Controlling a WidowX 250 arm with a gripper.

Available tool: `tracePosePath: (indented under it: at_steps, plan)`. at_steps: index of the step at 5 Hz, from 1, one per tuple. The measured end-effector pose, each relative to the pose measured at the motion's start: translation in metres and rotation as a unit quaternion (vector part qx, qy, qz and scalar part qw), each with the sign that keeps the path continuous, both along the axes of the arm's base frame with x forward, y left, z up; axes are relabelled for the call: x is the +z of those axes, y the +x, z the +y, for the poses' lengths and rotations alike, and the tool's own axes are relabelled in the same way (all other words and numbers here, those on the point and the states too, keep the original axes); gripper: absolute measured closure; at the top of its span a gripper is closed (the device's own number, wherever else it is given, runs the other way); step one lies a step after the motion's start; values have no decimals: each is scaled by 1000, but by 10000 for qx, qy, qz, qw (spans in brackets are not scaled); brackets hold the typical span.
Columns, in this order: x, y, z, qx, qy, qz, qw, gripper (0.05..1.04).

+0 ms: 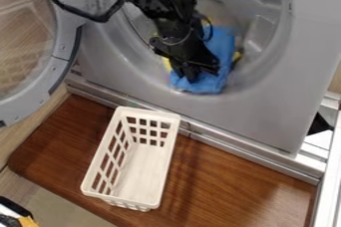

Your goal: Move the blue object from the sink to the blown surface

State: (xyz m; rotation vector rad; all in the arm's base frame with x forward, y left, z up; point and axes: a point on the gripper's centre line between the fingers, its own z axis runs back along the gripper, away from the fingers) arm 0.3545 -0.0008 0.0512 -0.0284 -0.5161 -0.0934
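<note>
- Along the bottom of the frame, we see a smooth, glossy brown wood surface [233,183], its grain streaked and its lower left corner rounded.
- On it, left of centre, we have a white plastic basket [165,164], long and rectangular, with square holes in its walls; the wood extends from its right side toward the pale metal frame [333,171] at lower right.
- Beyond the basket, we follow a straight silver rail [230,145] slanting down to the right, along the foot of a smooth grey panel [266,114].
- Above centre, we find the soft, creased blue object [214,85] at the lower lip of the panel's round opening, yellow showing beside it.
- Over the blue object hangs the black gripper [201,70]; we cannot tell how far it is open or whether it holds anything.
- At upper left, we see a round, see-through door [61,64] with a grey rim.
</note>
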Motion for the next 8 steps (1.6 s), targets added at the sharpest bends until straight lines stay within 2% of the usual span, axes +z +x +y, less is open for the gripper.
tracePosePath:
  at_steps: [1, 2, 4, 5, 6, 7, 8]
  plan:
    - [16, -4, -3, -59, -83, -135, 9999, 995]
    - [25, -13, -4, -80, -115, -136, 9998, 995]
    - [20, -42, -13, -244, -172, 26, 9996, 995]
    - [13, -59, -21, -471, -254, 164, 9984, 995]
    - [3, -88, -35, -852, -209, 398, 9954, 995]
    - [-8, -106, -50, -1120, -218, 553, 9919, 995]
    - [-26, -112, -57, -1223, -278, 644, 9900, 995]
